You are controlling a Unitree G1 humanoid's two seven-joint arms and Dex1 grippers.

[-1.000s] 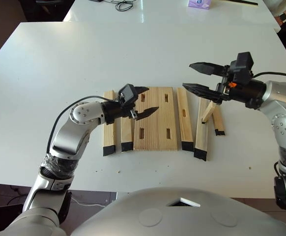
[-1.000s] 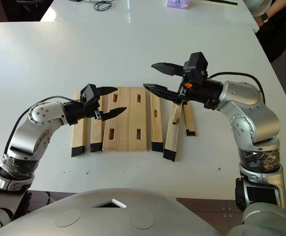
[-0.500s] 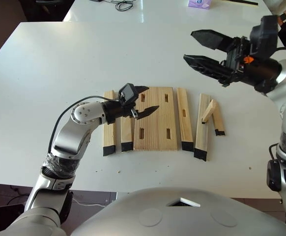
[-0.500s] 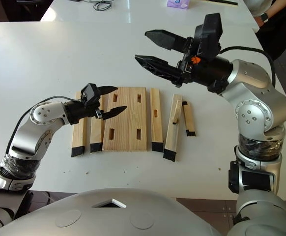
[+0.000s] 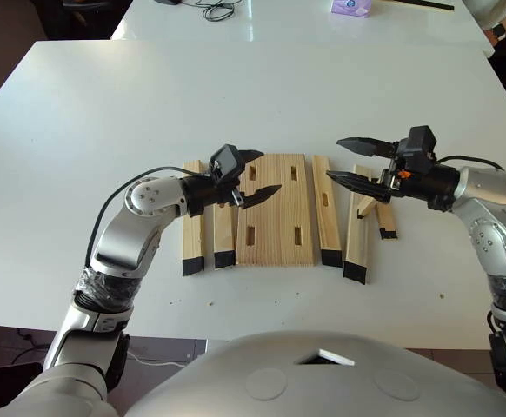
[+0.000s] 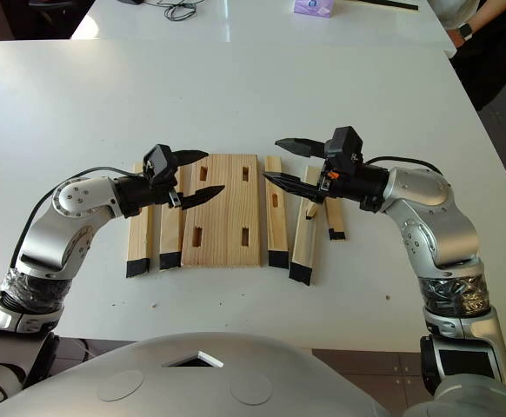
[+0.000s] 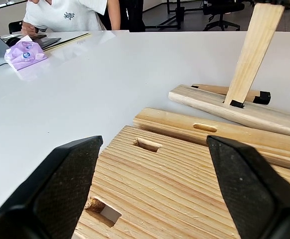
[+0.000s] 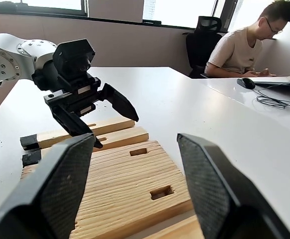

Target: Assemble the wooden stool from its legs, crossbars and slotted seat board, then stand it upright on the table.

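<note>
- The slotted seat board (image 5: 275, 208) is lying flat, mid-table (image 5: 105, 113); one crossbar is already joined to a leg, so you are likely selecting a next part.
- The legs (image 5: 194, 230) are lying at its 9 and 3 o'clock.
- The left gripper (image 5: 269, 173) and right gripper (image 5: 334, 158) are hovering wide open, holding nothing.
- One crossbar (image 5: 370, 195) is standing in a leg's slot at 3 o'clock; grasping it probably comes next.
</note>
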